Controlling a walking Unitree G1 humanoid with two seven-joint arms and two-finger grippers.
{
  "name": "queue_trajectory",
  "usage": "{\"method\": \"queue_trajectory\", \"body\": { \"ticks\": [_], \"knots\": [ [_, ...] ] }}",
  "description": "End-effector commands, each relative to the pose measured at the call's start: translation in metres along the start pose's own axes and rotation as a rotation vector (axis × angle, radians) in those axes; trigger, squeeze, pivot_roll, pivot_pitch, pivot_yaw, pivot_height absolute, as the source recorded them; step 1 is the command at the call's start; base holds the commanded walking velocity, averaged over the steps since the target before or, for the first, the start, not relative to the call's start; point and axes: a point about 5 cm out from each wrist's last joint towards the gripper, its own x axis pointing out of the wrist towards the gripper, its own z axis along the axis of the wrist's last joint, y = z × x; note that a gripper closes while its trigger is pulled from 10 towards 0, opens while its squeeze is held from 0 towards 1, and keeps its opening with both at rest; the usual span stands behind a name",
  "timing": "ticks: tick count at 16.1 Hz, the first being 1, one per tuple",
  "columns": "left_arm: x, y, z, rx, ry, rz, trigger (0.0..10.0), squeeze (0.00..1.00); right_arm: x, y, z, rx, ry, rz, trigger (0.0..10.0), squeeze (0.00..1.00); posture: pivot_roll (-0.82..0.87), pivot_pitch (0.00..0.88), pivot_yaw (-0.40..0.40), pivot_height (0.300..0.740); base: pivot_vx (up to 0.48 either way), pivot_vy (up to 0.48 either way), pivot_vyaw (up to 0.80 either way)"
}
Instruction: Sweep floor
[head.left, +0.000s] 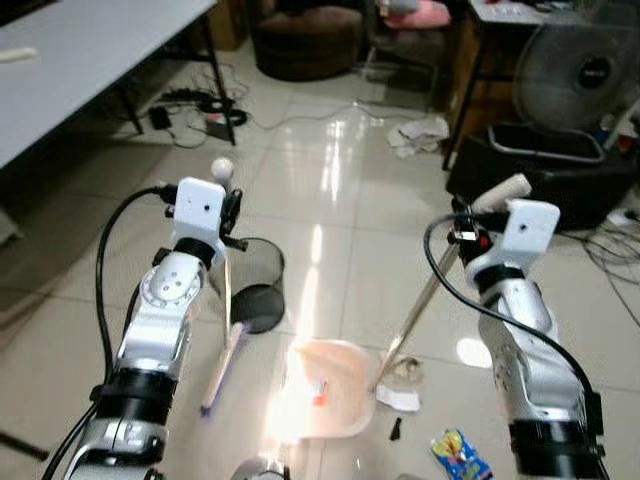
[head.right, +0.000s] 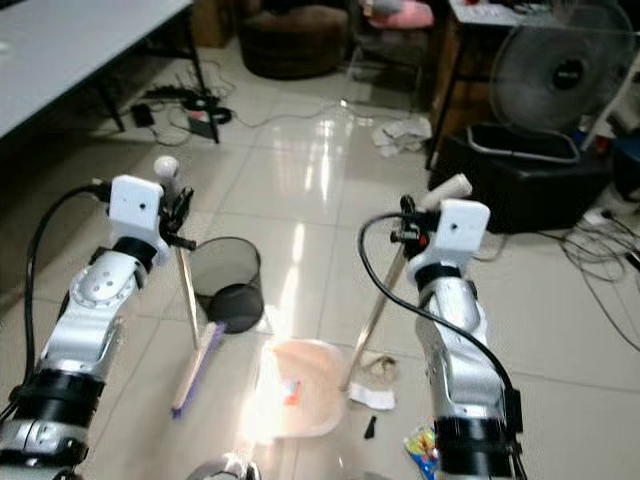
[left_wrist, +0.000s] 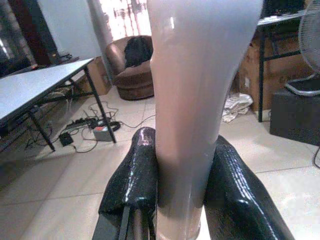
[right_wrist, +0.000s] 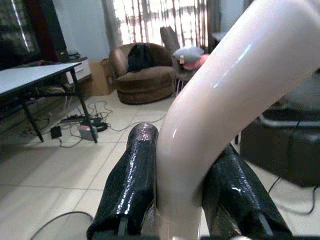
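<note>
Beside the dustpan's (head.left: 335, 390) rim, left gripper clamps the broom (head.left: 420, 305).

We see daylight glaring off the glossy white floor tiles (head.left: 320, 190), washing out the pale plastic dustpan (head.left: 330, 385) beside them; our wrist views blur the near pole.

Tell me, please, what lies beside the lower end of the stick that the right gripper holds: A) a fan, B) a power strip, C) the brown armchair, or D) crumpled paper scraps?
D: the right gripper holds the stick, whose lower end joins the dustpan, beside the paper scraps.
</note>
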Motion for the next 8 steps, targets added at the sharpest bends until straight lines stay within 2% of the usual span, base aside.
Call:
{"method": "queue_trajectory", "body": {
  "ticks": [1, 3, 6, 8],
  "knots": [
    [0.007, 0.000, 0.012, 0.038, -0.049, -0.012, 10.0, 0.00, 0.005, -0.006, 0.011, -0.060, -0.061, -0.029, 10.0, 0.00, 0.00, 0.026, 0.060, 0.740, 0.000, 0.000, 0.00],
    [0.009, 0.000, 0.010, 0.044, -0.032, -0.027, 10.0, 0.00, 0.007, -0.005, 0.011, -0.054, -0.063, -0.014, 10.0, 0.00, 0.00, 0.039, 0.069, 0.740, 0.000, 0.000, 0.00],
    [0.017, -0.005, 0.003, 0.033, 0.001, -0.045, 10.0, 0.00, 0.019, -0.006, 0.006, -0.050, -0.075, -0.020, 10.0, 0.00, 0.01, 0.071, 0.063, 0.740, 0.000, 0.000, 0.00],
    [0.022, -0.009, 0.002, 0.021, -0.002, -0.058, 10.0, 0.00, 0.027, 0.000, 0.003, -0.098, -0.089, 0.000, 10.0, 0.00, 0.03, 0.139, 0.064, 0.740, 0.000, 0.000, 0.00]
  ]
}}
